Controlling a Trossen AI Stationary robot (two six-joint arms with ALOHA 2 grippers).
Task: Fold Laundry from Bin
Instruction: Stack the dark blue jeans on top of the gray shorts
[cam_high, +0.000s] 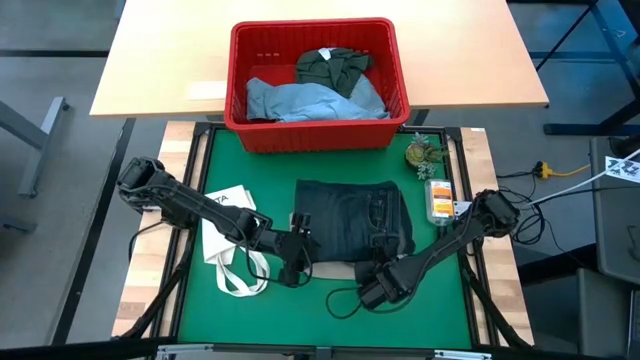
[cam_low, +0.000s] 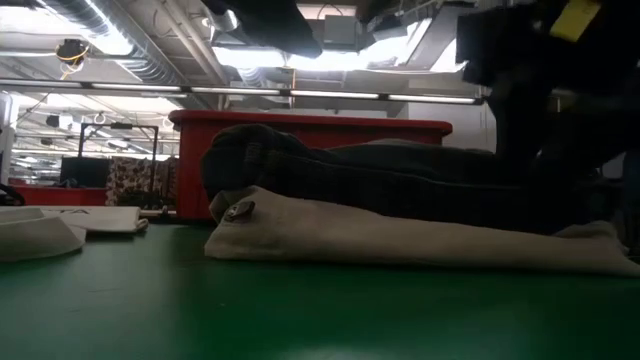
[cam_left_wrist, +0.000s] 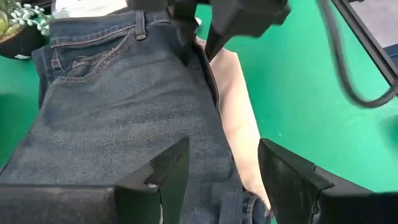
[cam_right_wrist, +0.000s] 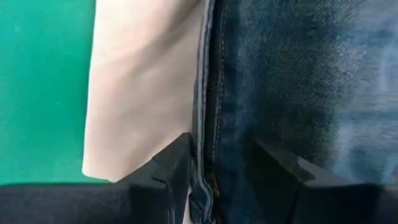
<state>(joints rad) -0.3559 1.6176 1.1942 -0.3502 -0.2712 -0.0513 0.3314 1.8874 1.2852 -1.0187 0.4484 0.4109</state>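
Folded dark navy jeans (cam_high: 352, 228) lie on the green mat on top of beige trousers (cam_left_wrist: 239, 106), whose edge sticks out along the jeans' near side (cam_low: 400, 240). My left gripper (cam_high: 298, 258) hovers open above the stack's near left corner. My right gripper (cam_high: 385, 285) is open at the near right corner, its fingers straddling the jeans' seamed edge (cam_right_wrist: 208, 93). The red bin (cam_high: 240, 100) on the far wooden table holds a light blue piece (cam_high: 300, 100) and a dark olive piece (cam_high: 335, 65). My right gripper comes down steeply from the right side, one finger (cam_right_wrist: 168, 162) over the beige trousers and the other (cam_right_wrist: 273, 168) over the denim, at the jeans' near edge. Whether the fingertips touch the cloth I cannot tell.
A white tote bag (cam_high: 232, 240) with looped straps lies left of the stack. A small potted plant (cam_high: 422, 155) and an orange packet (cam_high: 440, 200) sit at the mat's far right. A black cable (cam_high: 345, 300) loops on the mat near the front edge.
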